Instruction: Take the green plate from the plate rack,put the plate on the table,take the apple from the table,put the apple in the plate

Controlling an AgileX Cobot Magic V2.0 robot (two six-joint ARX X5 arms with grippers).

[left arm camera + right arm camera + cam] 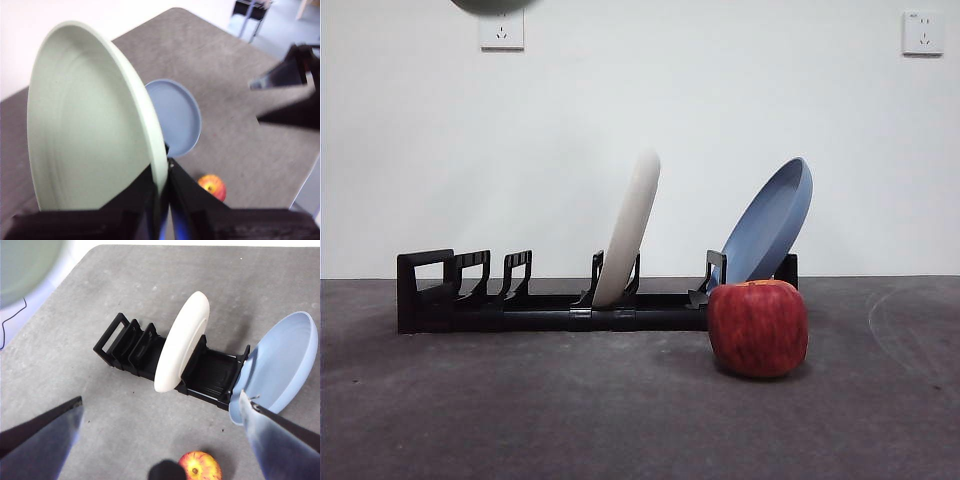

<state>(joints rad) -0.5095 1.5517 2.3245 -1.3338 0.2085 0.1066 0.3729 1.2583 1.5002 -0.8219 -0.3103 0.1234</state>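
My left gripper (161,175) is shut on the rim of the green plate (85,130) and holds it on edge, high above the table (240,135). Only a sliver of that plate shows at the top of the front view (492,5), and it is a blurred corner of the right wrist view (25,270). The plate rack (520,315) (130,345) has its left slots empty. The red apple (757,328) (212,186) (200,466) stands on the table in front of the rack's right end. My right gripper (160,397) is open and empty, high above the rack.
A cream-white plate (630,230) (182,340) stands in the rack's middle slot. A blue plate (770,220) (175,117) (280,367) leans at the rack's right end, behind the apple. The right arm's gripper (295,90) shows in the left wrist view.
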